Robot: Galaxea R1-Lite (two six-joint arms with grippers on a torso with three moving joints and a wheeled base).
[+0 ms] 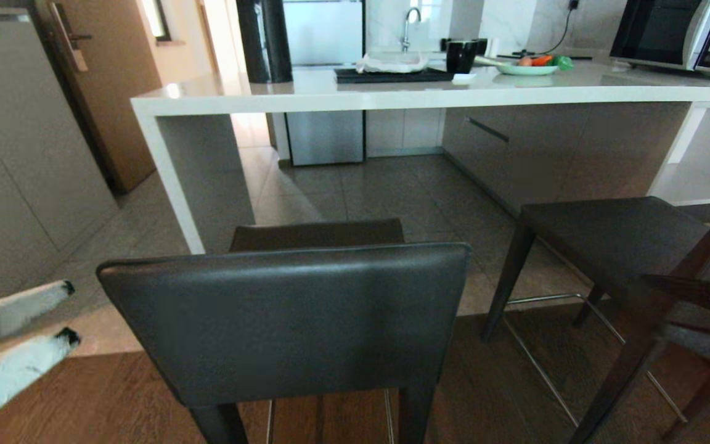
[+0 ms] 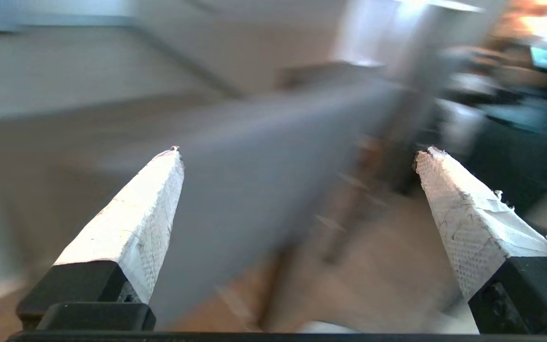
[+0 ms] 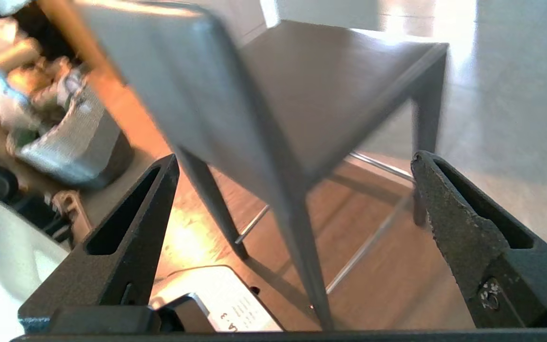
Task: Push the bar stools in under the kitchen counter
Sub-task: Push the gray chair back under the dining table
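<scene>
One bar stool point(image 1: 287, 320) stands right in front of me, its dark grey backrest toward me and its seat short of the kitchen counter point(image 1: 392, 95). The second bar stool point(image 1: 614, 240) stands to the right, turned at an angle, its seat near the counter's edge. My left gripper point(image 1: 71, 311) is low at the left of the near backrest, apart from it, with its white taped fingers open and empty. The left wrist view is blurred; that left gripper point(image 2: 299, 152) frames a grey backrest point(image 2: 264, 190). My right gripper point(image 3: 296, 156), at the right of the head view, stands open before a stool's backrest corner point(image 3: 235, 118).
On the counter are a black tray point(image 1: 392, 75), a black mug point(image 1: 460, 57), a plate of vegetables point(image 1: 527, 66), a microwave point(image 1: 681, 31) and a tall black cylinder point(image 1: 264, 40). My dark right gripper point(image 1: 694, 296) crowds the right edge. Cabinets point(image 1: 16, 154) line the left.
</scene>
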